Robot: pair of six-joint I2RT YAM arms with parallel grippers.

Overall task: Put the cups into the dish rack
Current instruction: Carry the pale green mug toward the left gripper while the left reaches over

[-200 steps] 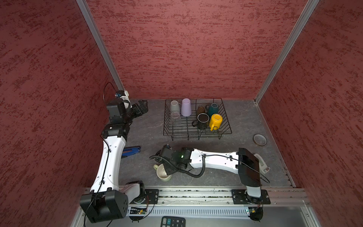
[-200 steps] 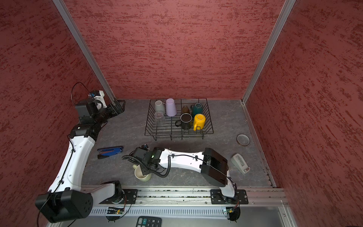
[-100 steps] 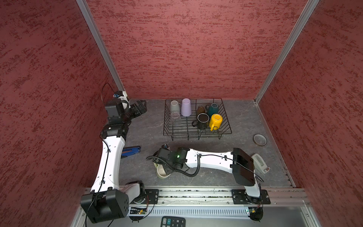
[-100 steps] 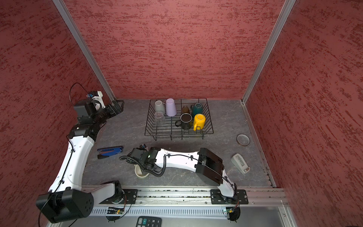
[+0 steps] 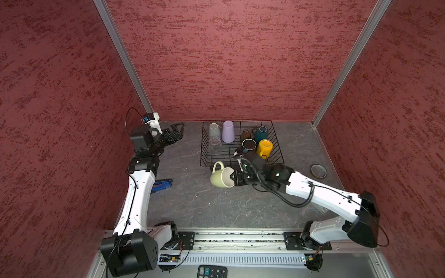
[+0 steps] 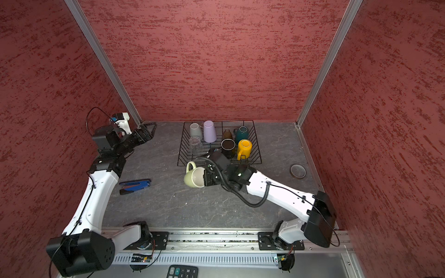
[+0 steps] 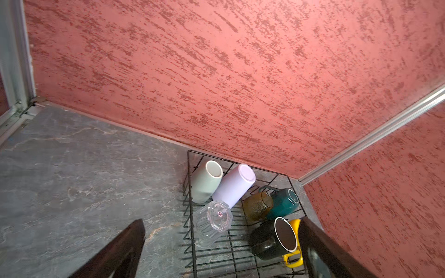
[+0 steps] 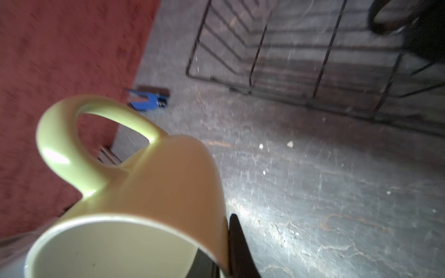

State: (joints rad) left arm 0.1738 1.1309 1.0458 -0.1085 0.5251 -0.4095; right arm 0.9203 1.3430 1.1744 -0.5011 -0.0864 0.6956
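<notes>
My right gripper clamps the rim of the pale-green ceramic handled mug, mid-frame below the black wire dish rack; my left gripper gapes empty, centre-left.

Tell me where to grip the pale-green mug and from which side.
Pinch the rim wall of the pale-green mug, one finger inside, one outside, coming at its open mouth. It is tipped sideways, mouth facing the right gripper, handle toward the dish rack, clear of that side.

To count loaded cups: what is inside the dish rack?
Seven: grey mug, lilac tumbler, clear glass, brown mug, teal mug, black mug, yellow mug. The right arm covers the rack's near edge.
</notes>
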